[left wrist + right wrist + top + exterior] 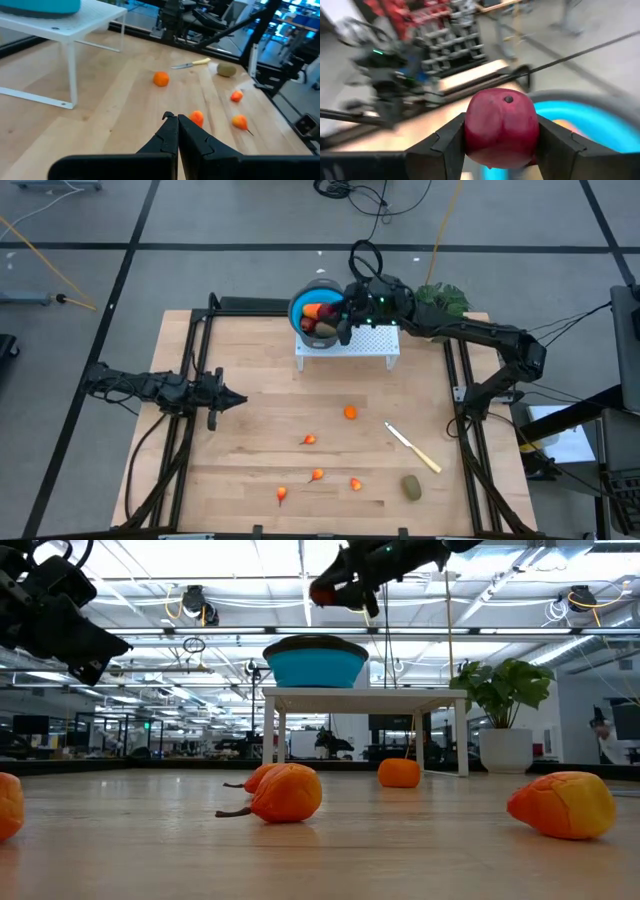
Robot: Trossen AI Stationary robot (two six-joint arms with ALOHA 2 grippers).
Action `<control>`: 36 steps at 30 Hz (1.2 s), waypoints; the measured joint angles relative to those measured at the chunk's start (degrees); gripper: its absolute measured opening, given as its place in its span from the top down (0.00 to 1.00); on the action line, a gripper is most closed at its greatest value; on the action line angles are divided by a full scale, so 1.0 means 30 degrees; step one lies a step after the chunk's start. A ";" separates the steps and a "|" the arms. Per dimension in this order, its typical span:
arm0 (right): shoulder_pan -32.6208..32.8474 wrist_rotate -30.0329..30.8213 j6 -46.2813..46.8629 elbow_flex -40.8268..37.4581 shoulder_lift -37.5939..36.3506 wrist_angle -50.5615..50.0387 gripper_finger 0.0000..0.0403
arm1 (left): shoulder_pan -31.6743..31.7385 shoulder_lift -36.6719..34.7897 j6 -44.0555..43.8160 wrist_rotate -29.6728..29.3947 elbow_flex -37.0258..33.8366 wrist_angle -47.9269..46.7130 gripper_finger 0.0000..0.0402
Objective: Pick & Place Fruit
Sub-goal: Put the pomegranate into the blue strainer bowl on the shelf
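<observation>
dark red ball (pixel 502 125) clamped in right tool (pixel 501 142) above blue bowl (pixel 304 307) (left tool (pixel 238 401) shut, empty, low over table)

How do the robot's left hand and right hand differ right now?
The left hand is shut and empty; the right hand is clamped on a dark red ball. The left sits above bare table, while the right is up over the blue bowl. Both are dark and two-fingered.
</observation>
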 joint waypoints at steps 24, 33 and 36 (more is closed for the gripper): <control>-0.0942 0.2778 -0.6353 -0.0040 0.0674 -0.3594 0.53 | -0.0007 0.0000 -0.0910 -0.0860 0.0000 0.0044 0.99; -0.1064 0.2774 -0.6802 0.0010 0.1130 -0.3278 0.52 | -0.0001 0.0000 -0.0969 -0.0859 0.0000 0.0043 0.99; -0.1172 0.2828 -0.6897 0.0014 0.1158 -0.3446 0.51 | -0.0007 0.0000 -0.0965 -0.0866 0.0000 0.0036 0.99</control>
